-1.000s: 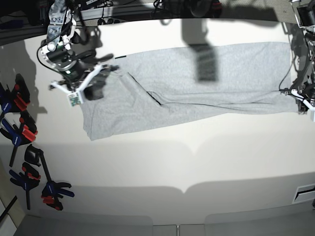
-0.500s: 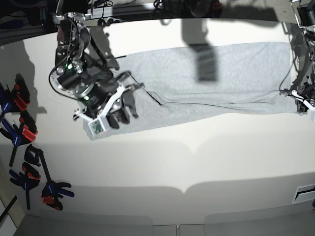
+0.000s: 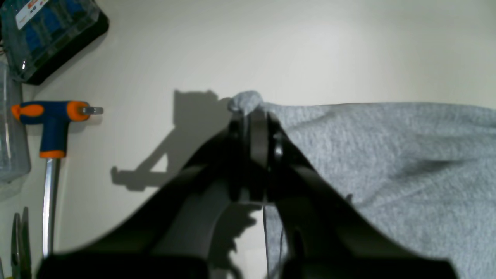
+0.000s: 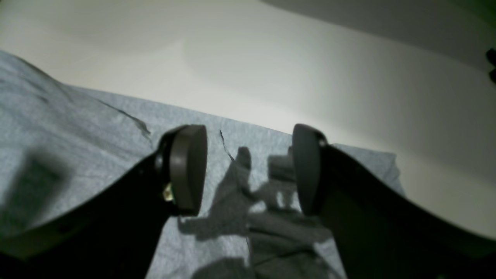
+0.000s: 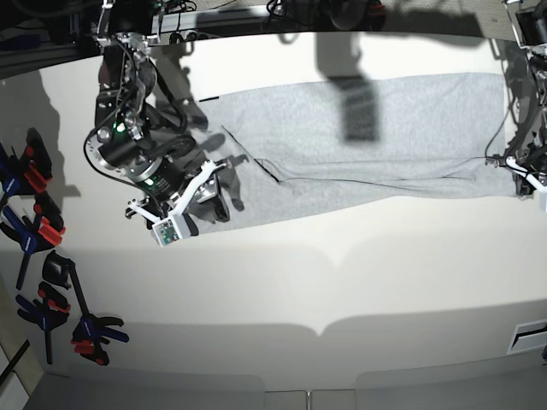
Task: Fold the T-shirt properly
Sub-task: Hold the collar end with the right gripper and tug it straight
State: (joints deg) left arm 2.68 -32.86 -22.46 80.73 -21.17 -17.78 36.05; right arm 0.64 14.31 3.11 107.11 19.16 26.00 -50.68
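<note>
While the T-shirt lies stretched across the far half of the white tabletop, folded lengthwise into a long grey band, the two arms work at its opposite ends. At the right edge of the base view the left claw is pinched tight on a corner of the cloth, a small puff of grey fabric bulging just past its black tips (the wrist view shows this plainly). That corner sits low on the tabletop, and the band runs away from it toward the left of the scene.

At the left end, the right claw stands wide apart over the shirt with nothing between its pads; grey cloth and the claw's own shadow show through the gap. In the base view this arm hangs above the near-left corner of the shirt, its white-trimmed wrist tilted toward the near side. A dark crease line runs diagonally across the fabric just right of it.

Several blue and red clamps lie scattered along the left edge of the tabletop, well apart from the shirt. Beside the left claw, an orange and blue T-handle tool rests on the tabletop, near a clear plastic box.
</note>
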